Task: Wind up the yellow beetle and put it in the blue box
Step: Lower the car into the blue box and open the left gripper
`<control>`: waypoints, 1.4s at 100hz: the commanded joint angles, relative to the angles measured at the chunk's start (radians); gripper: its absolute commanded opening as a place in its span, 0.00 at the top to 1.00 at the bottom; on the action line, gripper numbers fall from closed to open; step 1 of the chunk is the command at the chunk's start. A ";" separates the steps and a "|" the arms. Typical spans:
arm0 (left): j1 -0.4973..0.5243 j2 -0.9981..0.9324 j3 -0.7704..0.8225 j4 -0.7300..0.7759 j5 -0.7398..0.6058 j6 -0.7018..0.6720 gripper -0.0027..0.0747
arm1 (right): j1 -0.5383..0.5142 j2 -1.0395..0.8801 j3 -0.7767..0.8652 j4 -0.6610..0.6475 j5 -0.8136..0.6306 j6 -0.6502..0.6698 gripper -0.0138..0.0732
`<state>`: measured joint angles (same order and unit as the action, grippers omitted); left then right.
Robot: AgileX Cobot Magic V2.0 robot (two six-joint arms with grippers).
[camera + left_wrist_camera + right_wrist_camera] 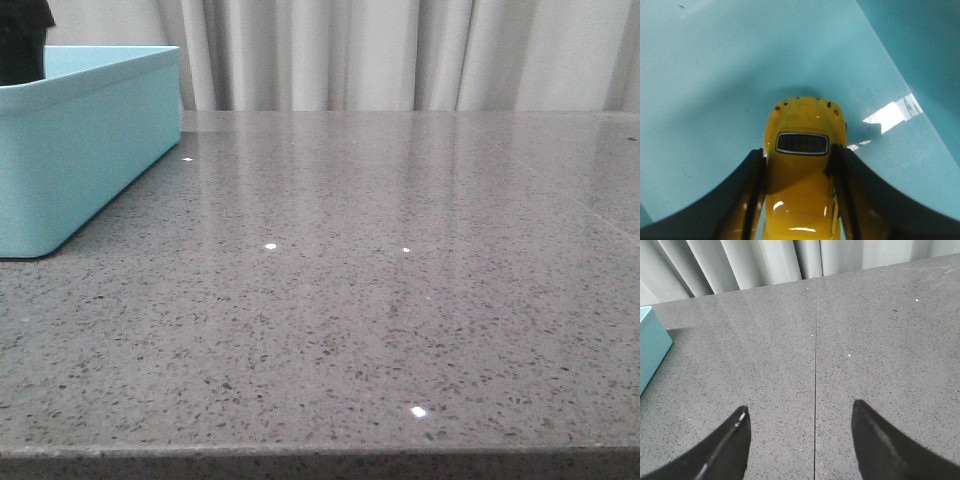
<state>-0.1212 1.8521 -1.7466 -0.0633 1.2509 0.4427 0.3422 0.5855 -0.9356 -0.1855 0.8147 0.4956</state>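
Blue box (85,150) stands at the far left of the worktop (380,300). The left gripper (799,165) is inside it, jaws clamped on both flanks of the yellow beetle (800,170), which hangs tail-down over the box floor; whether the car touches the floor cannot be told. The right gripper (799,440) hovers over bare worktop to the right of the box, jaws wide and holding nothing.

Risk assessment: if the jaws release from a height, the glossy car may tip or bounce. If the spring is wound, freed wheels could run it into the box wall. Winding status cannot be confirmed.
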 commanded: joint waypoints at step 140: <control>0.002 -0.275 -0.039 -0.160 0.018 -0.030 0.99 | 0.000 0.002 -0.024 -0.037 -0.079 -0.141 0.84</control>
<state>-0.1212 1.6635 -1.7647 -0.1757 1.2485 0.4401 0.3422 0.5855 -0.9356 -0.1808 0.8147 0.3735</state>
